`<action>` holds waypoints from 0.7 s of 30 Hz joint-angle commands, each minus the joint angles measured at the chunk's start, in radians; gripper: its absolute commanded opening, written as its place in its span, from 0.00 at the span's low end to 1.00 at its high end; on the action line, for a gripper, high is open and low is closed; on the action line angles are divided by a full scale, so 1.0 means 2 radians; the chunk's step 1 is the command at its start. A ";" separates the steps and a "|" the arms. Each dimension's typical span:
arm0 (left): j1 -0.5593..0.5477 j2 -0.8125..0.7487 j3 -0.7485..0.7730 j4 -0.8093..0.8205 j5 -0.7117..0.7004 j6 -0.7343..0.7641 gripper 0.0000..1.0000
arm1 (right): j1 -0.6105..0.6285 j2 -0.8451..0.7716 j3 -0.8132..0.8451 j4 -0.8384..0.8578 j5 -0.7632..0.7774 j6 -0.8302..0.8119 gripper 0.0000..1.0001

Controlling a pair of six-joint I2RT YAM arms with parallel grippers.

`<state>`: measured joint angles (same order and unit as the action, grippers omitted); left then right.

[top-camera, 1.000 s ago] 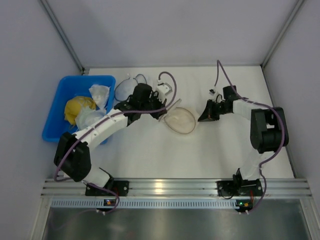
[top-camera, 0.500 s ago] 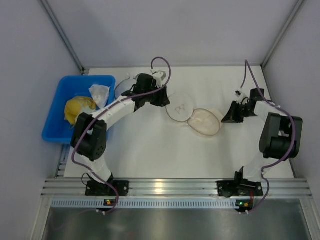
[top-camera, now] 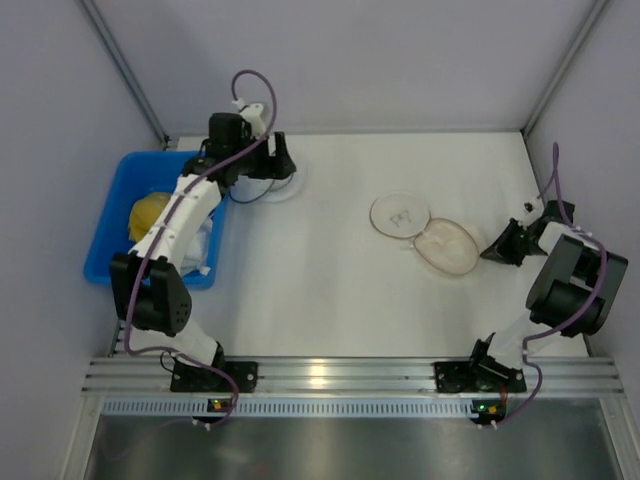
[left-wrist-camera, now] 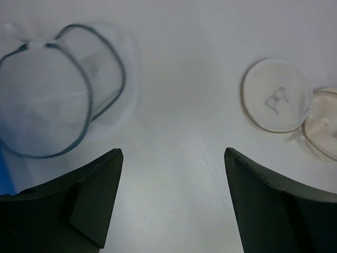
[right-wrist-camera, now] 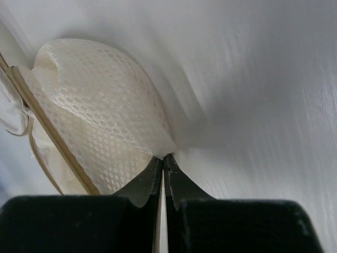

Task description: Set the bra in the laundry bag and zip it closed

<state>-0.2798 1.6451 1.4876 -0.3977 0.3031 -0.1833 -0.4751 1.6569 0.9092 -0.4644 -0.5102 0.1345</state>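
Observation:
The laundry bag [top-camera: 447,246] lies right of centre, a domed mesh half with a tan rim, its flat round lid [top-camera: 400,214] folded open beside it. The bra is not in the bag, which is open and empty. My right gripper [top-camera: 490,250] is shut, its tips [right-wrist-camera: 163,156] pinching the bag's mesh edge. Far off at the back left, my left gripper [top-camera: 283,165] stands open and empty [left-wrist-camera: 174,153] over bare table. The bag's lid [left-wrist-camera: 275,95] shows at the right of the left wrist view.
A round mesh pouch with a black rim [top-camera: 255,185] [left-wrist-camera: 47,100] lies under the left wrist. A blue bin [top-camera: 110,250] at the left edge holds a yellow cloth bundle [top-camera: 150,215] and white items. Grey walls close in the back and both sides.
My left gripper opened, let go of the bag and swung to the back left. The right gripper, still shut, dragged the bag to the right.

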 commanded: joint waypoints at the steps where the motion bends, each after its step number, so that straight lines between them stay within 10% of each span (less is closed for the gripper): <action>1: 0.068 -0.048 0.012 -0.102 -0.008 0.028 0.84 | -0.006 -0.049 -0.018 0.035 0.018 0.032 0.00; 5: 0.192 -0.085 -0.004 -0.152 0.021 0.084 0.86 | -0.006 -0.053 -0.014 -0.002 0.000 0.036 0.11; 12: 0.304 -0.082 -0.006 -0.234 -0.018 0.206 0.85 | -0.016 -0.128 0.015 -0.055 0.049 0.000 0.98; 21: 0.345 -0.037 -0.041 -0.243 -0.073 0.244 0.81 | -0.016 -0.157 0.110 -0.160 0.016 -0.092 0.99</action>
<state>0.4038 1.5528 1.4235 -0.8570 0.1921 0.2546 -0.4950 1.3548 1.0283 -0.6762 -0.4465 0.0380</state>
